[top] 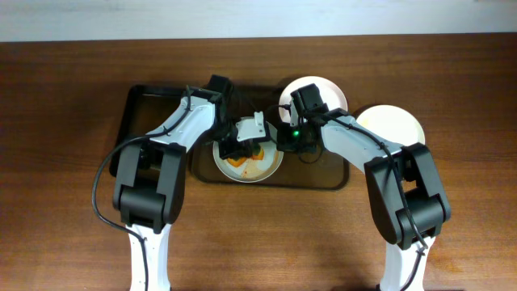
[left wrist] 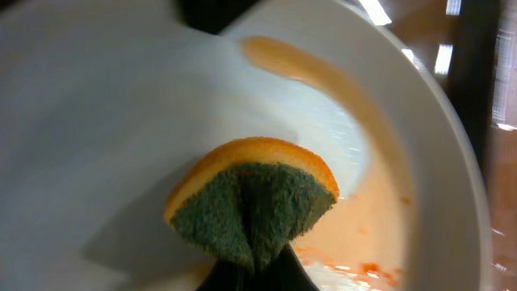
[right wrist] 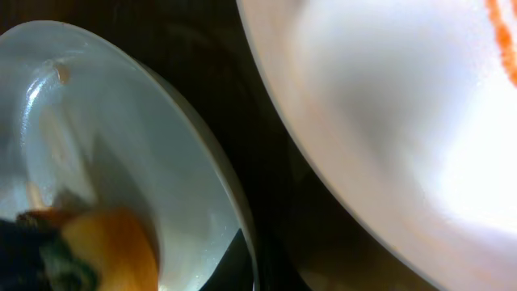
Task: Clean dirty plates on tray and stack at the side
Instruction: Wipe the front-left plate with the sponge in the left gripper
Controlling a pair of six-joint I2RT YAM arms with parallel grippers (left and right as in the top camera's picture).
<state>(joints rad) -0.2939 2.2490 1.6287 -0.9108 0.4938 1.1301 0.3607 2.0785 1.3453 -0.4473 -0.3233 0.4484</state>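
A dirty plate (top: 262,168) with orange-red sauce lies on the dark brown tray (top: 323,174). My left gripper (top: 241,150) is shut on an orange and green sponge (left wrist: 250,194) and presses it onto this plate (left wrist: 97,105); sauce streaks show beside the sponge. My right gripper (top: 280,145) is shut on the same plate's right rim (right wrist: 234,202). A second plate (top: 329,90) sits at the tray's far edge and shows an orange streak in the right wrist view (right wrist: 388,121). A third plate (top: 396,125) lies on the table to the right of the tray.
A smaller black tray (top: 141,105) lies to the left of the brown tray, under my left arm. Both arms reach in over the middle of the brown tray. Brown wooden table (top: 65,162) surrounds the trays.
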